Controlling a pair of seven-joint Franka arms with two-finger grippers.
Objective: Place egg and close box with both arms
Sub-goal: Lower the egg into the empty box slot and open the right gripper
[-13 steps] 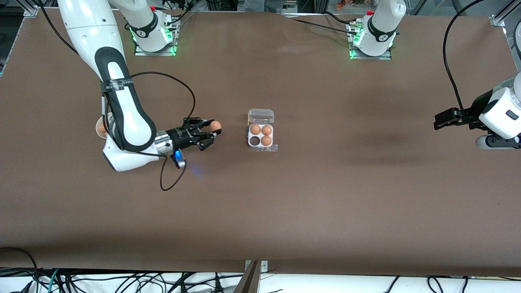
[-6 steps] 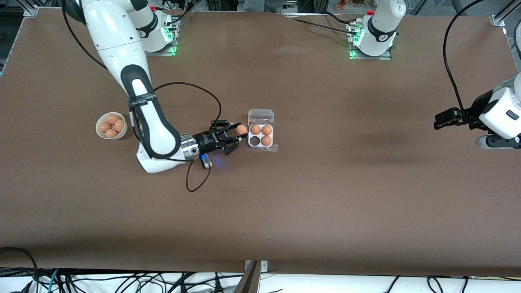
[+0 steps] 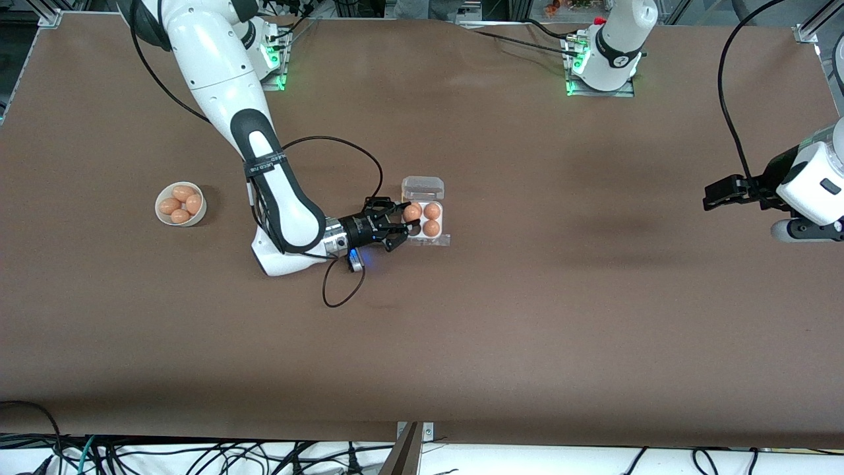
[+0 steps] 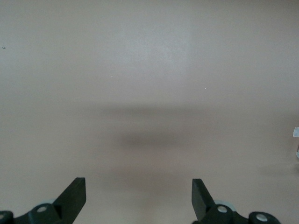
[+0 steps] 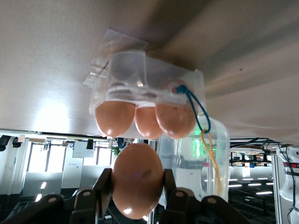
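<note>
The right gripper's (image 3: 400, 221) fingers (image 5: 103, 189) are clenched on the egg (image 3: 411, 212), holding it over the box (image 3: 423, 221) at that box's edge toward the right arm's end of the worktop (image 3: 527, 316). The box lies with its clear lid (image 3: 422, 188) open, three eggs (image 5: 145, 119) in its cells. A white bowl (image 3: 180, 204) of eggs sits well apart from the box, toward the right arm's end. The left gripper (image 3: 725, 193) waits, fingers (image 4: 74, 196) spread, well apart from the box.

High front camera looks down across the whole worktop (image 3: 501, 316) toward both bases at frame top. Left wrist camera stares from high up at bare worktop. Right wrist camera sits close on the box (image 5: 140, 88), shared with the front view's centre.
</note>
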